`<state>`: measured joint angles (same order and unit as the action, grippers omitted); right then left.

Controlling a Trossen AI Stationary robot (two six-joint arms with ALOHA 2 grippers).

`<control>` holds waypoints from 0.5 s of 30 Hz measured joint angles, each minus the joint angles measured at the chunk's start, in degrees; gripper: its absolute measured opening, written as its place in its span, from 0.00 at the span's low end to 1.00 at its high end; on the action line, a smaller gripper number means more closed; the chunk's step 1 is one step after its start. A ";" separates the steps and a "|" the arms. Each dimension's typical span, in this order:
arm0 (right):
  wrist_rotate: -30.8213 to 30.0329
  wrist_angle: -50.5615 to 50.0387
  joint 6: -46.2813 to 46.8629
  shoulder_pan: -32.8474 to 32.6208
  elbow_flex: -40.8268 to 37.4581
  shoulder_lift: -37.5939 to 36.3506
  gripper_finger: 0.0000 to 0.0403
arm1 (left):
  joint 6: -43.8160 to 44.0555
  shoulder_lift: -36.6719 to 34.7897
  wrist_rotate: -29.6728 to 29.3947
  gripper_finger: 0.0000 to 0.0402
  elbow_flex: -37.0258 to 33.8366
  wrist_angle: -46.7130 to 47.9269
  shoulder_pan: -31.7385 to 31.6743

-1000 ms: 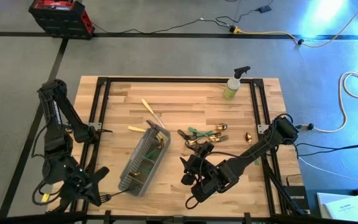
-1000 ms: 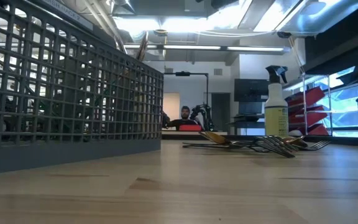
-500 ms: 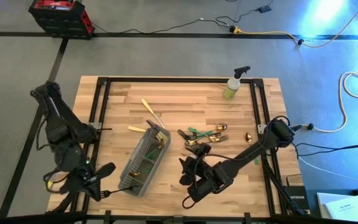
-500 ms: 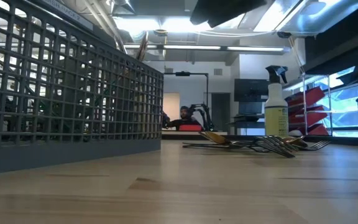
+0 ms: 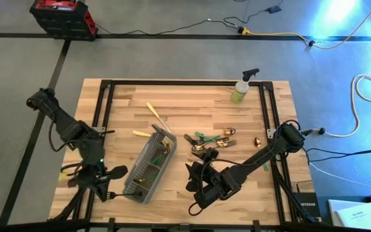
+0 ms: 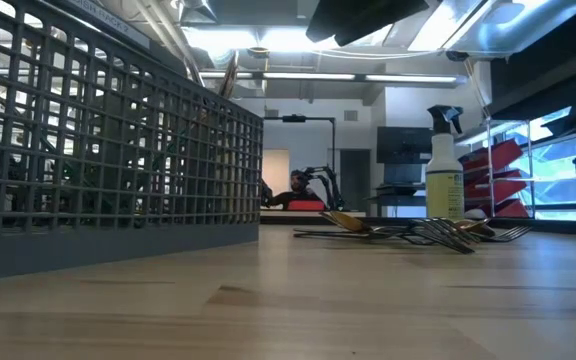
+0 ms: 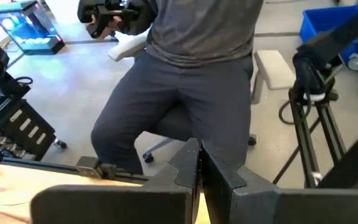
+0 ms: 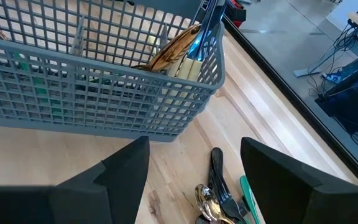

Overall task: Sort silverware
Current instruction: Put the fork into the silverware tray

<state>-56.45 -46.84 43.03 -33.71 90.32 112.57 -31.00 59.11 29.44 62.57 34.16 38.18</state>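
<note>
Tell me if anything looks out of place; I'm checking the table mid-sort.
A lone gold-headed piece lies apart from the loose silverware pile. Two cream-handled pieces lie beyond the grey caddy. Nothing looks spilled or damaged.

I work in a robotics lab or workshop. The floor (image 5: 172, 58) is grey concrete with cables (image 5: 282, 35) running over it, red storage bins (image 6: 498, 165) stand on shelves behind my table (image 5: 192, 103), and a seated person (image 7: 185, 74) holds a controller (image 7: 114, 12).

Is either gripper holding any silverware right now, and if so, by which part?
A fork is held: the right gripper stands open and empty, the left gripper is shut on it.
</note>
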 joint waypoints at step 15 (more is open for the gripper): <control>0.00 -0.08 -0.04 0.00 0.00 0.00 0.59 | -5.07 5.49 5.77 0.00 0.00 3.30 -4.66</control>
<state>-56.45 -46.92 42.98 -33.71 90.32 112.57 -36.07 64.60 35.20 62.57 37.46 33.52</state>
